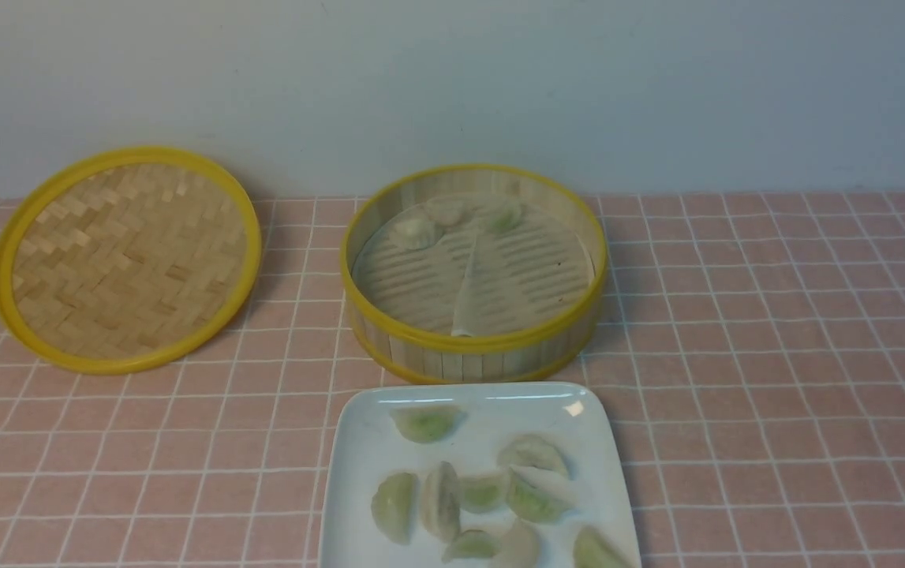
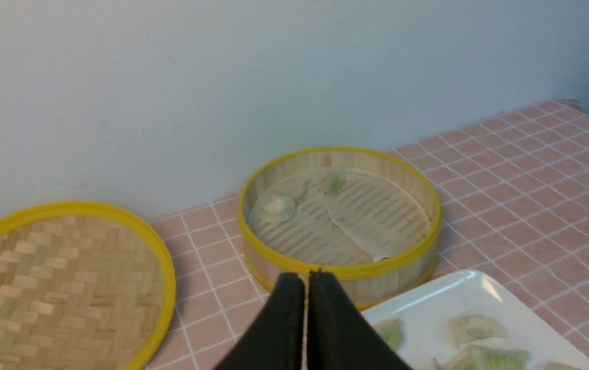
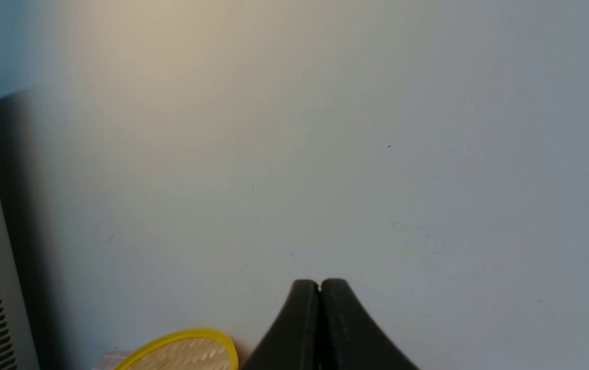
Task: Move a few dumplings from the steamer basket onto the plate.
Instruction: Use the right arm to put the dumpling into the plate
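The round steamer basket (image 1: 474, 347) stands mid-table by the wall. Three pale dumplings (image 1: 416, 233) lie along its far side on a creased liner. Just in front of it sits the white square plate (image 1: 357, 442), holding several dumplings (image 1: 427, 424). Only the tip of my left gripper shows in the front view. In the left wrist view my left gripper (image 2: 306, 276) is shut and empty, back from the steamer basket (image 2: 407, 257) with the plate (image 2: 458, 293) beside it. In the right wrist view my right gripper (image 3: 319, 282) is shut and empty, facing the bare wall.
The flat woven lid (image 1: 127, 259) with a yellow rim lies to the left of the basket, and the lid (image 3: 181, 352) also shows in the right wrist view. A pink tiled cloth (image 1: 775, 355) covers the table. The pale wall (image 1: 452, 79) rises right behind the basket.
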Tool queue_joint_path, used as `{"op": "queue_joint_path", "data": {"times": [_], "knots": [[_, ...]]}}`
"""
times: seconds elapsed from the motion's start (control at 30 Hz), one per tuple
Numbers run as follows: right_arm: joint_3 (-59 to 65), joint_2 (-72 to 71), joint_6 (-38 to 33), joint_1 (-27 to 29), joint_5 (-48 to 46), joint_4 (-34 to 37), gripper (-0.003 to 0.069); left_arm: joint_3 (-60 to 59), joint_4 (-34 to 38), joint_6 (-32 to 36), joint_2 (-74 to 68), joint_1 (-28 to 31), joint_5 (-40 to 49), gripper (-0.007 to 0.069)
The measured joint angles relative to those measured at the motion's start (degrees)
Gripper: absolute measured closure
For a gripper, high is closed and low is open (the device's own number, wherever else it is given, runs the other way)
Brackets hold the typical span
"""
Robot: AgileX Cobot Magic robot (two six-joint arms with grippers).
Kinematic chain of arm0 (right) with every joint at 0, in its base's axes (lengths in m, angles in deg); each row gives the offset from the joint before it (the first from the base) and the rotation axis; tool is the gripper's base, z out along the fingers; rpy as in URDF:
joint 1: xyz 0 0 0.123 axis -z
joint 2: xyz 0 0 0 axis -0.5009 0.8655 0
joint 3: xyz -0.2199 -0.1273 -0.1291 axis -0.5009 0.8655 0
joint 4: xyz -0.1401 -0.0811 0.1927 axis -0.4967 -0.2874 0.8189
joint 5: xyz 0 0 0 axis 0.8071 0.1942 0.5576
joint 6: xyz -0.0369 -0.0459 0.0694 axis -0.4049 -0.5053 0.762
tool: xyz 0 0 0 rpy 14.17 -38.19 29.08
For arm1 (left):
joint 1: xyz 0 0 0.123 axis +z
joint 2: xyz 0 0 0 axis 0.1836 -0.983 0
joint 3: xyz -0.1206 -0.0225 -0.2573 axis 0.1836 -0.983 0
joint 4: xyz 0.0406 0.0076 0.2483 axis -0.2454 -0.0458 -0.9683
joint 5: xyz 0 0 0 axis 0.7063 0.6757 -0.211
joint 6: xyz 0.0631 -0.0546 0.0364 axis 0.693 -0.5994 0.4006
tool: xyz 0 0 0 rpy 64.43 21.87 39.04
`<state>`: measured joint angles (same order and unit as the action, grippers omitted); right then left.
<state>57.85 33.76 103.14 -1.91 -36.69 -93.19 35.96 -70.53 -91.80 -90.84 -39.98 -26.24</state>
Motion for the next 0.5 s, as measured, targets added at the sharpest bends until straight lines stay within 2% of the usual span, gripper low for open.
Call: {"op": "queue_joint_path", "data": {"times": [0.07, 0.1, 0.23, 0.43, 0.5], "knots": [[0.0, 0.0, 0.0, 0.0, 0.0, 0.0, 0.0673, -4.4, 2.0, 1.4, 2.4, 4.1, -2.9, 0.0631], [0.0, 0.0, 0.0, 0.0, 0.0, 0.0, 0.0673, -8.8, 4.0, 2.7, 5.0, 8.3, -5.3, 0.0631], [0.0, 0.0, 0.0, 0.0, 0.0, 0.0, 0.0673, -19.7, 9.6, 6.0, 11.6, 18.7, -8.4, 0.0631], [0.0, -0.1, 0.0, 0.0, 0.0, 0.0, 0.0673, -32.8, 13.3, 8.2, 18.9, 27.7, -9.6, 0.0631], [0.0, -0.1, 0.0, 0.0, 0.1, 0.0, 0.0673, -34.6, 14.1, 9.1, 19.1, 28.7, -9.7, 0.0631]]}}
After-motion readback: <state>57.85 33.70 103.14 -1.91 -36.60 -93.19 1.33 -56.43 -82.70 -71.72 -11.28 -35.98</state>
